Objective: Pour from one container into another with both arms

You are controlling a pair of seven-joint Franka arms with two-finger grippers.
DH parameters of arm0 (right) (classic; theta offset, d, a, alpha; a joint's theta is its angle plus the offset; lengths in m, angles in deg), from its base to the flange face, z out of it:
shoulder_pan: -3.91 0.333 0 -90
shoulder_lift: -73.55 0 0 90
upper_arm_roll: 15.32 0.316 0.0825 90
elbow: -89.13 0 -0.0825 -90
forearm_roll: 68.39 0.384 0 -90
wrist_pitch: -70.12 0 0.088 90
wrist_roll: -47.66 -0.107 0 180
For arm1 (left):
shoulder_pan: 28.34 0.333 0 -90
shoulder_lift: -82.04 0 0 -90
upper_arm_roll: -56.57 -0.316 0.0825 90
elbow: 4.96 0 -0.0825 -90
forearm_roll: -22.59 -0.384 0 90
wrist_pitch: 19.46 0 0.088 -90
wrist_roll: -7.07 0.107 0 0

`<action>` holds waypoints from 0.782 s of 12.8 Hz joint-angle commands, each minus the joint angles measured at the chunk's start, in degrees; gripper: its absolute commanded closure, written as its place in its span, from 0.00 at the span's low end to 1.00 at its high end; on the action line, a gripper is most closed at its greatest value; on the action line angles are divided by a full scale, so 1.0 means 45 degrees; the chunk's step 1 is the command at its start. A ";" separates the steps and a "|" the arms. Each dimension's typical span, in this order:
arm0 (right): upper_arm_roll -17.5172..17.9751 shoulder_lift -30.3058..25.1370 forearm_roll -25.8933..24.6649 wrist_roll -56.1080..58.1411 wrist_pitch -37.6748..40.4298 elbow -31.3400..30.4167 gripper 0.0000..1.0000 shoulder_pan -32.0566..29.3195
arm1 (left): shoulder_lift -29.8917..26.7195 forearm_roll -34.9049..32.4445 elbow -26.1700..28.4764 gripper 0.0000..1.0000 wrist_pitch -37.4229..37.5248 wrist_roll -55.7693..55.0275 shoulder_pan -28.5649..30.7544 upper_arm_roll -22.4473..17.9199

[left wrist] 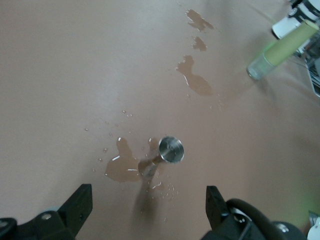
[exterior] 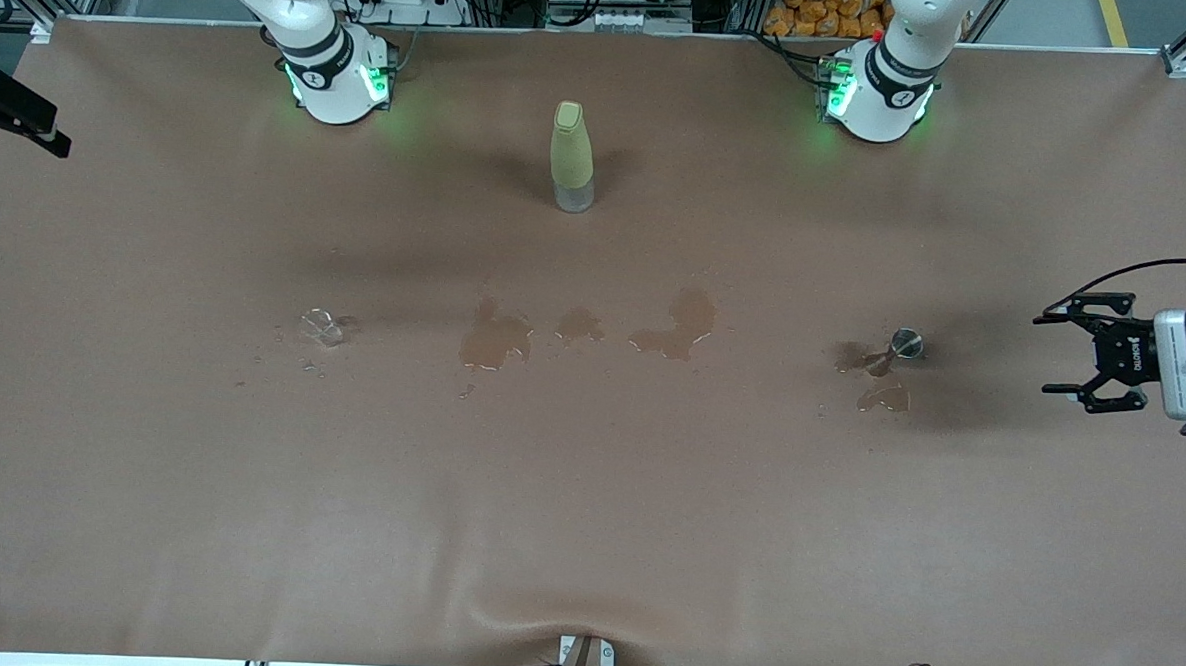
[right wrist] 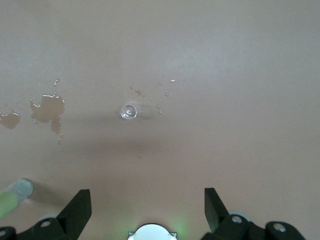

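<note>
Both grippers are hanging wide open, holding nothing: left gripper point(exterior: 1077, 356) beside the metal jigger point(exterior: 901, 346), right gripper point(right wrist: 145, 207) over the small glass point(exterior: 321, 327); spills fit either stage

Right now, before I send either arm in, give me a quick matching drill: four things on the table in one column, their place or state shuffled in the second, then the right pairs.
Things:
1. green bottle
2. metal jigger
3. small clear glass
4. left gripper

Place or state:
A. toward the right arm's end of the table, droplets around it
B. open, holding nothing, at the left arm's end of the table
C. upright, between the two arm bases
D. beside a puddle, toward the left arm's end

Pairs: 1-C, 2-D, 3-A, 4-B
</note>
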 commanded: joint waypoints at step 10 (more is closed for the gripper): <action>0.0556 0.0180 -0.0234 -0.0218 -0.0413 -0.0113 0.00 -0.0641 | -0.1512 -0.4829 -0.1597 0.00 -0.0069 -0.8045 -0.0235 0.2581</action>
